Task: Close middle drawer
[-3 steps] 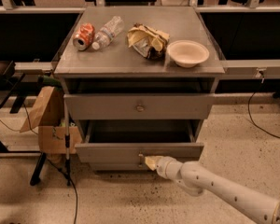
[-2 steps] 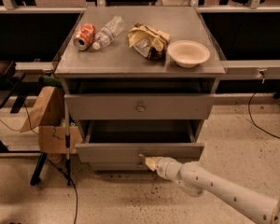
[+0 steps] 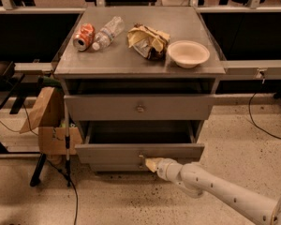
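The middle drawer [image 3: 107,152] is sitting pulled out, its low front panel jutting forward below the taller upper drawer [image 3: 182,108]. The gripper [image 3: 151,164] is at that panel's small centre knob [image 3: 141,157], with the white arm [image 3: 215,189] reaching in from the lower right. I cannot tell whether the gripper is open or closed. 1 bowl [image 3: 188,53] is resting on the surface [image 3: 131,62] above.

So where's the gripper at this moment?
In the camera view, the gripper is low, just right of centre, at the front panel of the pulled-out middle drawer, right beside its small knob.
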`<move>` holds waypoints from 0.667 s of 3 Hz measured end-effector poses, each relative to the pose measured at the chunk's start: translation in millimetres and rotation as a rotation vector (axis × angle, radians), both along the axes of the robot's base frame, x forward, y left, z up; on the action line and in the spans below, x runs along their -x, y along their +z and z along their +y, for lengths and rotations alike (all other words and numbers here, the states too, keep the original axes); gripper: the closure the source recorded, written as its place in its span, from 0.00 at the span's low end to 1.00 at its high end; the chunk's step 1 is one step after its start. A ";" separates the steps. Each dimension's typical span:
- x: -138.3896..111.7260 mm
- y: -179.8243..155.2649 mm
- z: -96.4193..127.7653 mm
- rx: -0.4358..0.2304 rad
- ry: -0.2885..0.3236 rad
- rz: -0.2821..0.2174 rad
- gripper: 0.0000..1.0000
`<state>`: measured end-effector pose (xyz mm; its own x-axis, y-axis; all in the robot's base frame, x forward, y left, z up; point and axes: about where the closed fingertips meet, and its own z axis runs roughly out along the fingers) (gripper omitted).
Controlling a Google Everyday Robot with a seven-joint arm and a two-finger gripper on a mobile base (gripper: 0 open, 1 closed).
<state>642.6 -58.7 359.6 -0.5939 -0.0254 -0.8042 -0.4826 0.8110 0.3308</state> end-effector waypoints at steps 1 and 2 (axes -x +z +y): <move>-0.6 2.8 -17.5 0.034 0.004 -0.024 1.00; 0.7 5.0 -35.3 0.062 0.002 -0.043 1.00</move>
<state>641.9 -94.0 364.6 -0.5589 -0.0774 -0.8256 -0.4970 0.8283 0.2588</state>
